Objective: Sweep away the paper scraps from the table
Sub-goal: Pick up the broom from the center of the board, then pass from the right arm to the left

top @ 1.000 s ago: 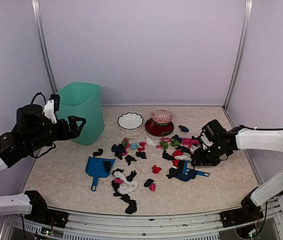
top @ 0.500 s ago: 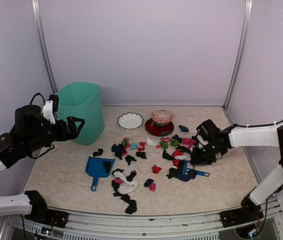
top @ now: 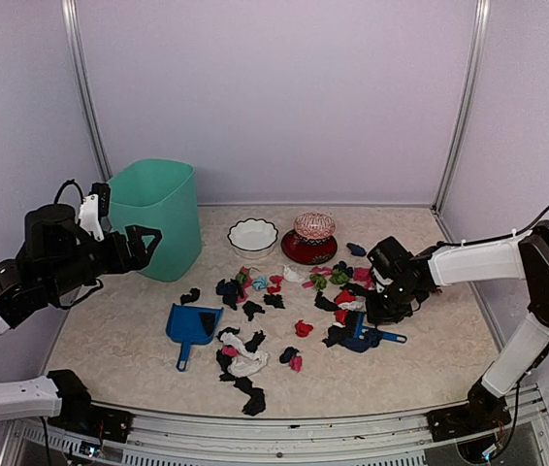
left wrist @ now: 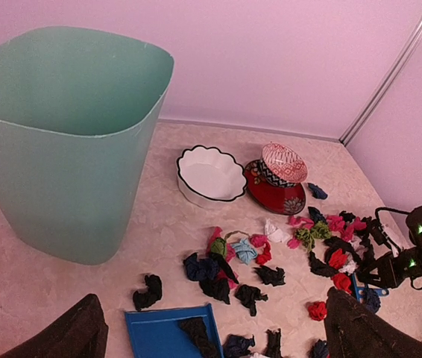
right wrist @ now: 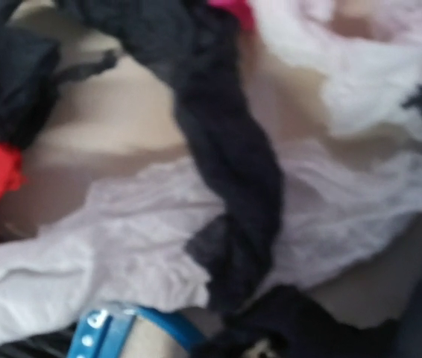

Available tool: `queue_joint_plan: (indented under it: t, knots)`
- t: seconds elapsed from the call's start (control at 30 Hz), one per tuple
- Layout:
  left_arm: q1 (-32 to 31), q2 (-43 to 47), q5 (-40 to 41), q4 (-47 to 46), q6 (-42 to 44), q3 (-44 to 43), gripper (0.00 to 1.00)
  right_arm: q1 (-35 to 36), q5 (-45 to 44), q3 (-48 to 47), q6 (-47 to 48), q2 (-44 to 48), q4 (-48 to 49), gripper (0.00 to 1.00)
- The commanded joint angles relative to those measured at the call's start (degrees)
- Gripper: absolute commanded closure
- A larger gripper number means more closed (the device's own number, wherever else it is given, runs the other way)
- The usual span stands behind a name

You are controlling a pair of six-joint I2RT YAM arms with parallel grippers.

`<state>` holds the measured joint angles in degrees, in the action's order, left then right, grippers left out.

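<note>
Right gripper (top: 379, 307) now sits further left, nose-down among paper scraps (top: 253, 310) | table (top: 110, 340): scraps strewn across its middle | step: fetching brush (top: 364, 342), I'd guess; next needs a clean handle pinch | left gripper (top: 145, 243) spread wide, right's closure can't tell

the paper scraps (top: 252, 310) are mostly black, mixed with red, pink, white, green and pale blue. the table (top: 119, 340) is beige with a faint marbled speckle. mint-green bin (top: 163, 218). bright blue dustpan (top: 192, 325) and hand brush (top: 389, 338). white bowl (top: 253, 236) with a dark rim. pink-and-white patterned bowl (top: 313, 226). red dish (top: 306, 254).
</note>
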<state>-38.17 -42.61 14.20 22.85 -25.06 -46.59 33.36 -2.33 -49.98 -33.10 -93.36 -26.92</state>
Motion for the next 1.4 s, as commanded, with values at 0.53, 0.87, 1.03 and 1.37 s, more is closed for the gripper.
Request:
queue_joint_plan:
  t: [0.53,0.87,1.03,1.37]
  knots:
    - [0.7,1.2,0.6,0.6,2.2,0.0,0.01,6.2,-10.0,-4.5,-0.9,-2.3,-8.3,1.00]
    - [0.7,1.9,0.5,0.1,2.2,-1.1,0.01,9.4,-20.2,-9.3,3.8,8.1,-13.3,1.00]
    - [0.7,1.8,-0.1,-0.7,1.9,-1.3,0.01,13.0,-30.2,-11.9,5.1,9.4,-16.8,1.00]
    - [0.6,1.0,-0.7,-2.4,1.8,-1.5,0.01,21.6,-55.7,-17.2,8.7,6.2,-19.4,1.00]
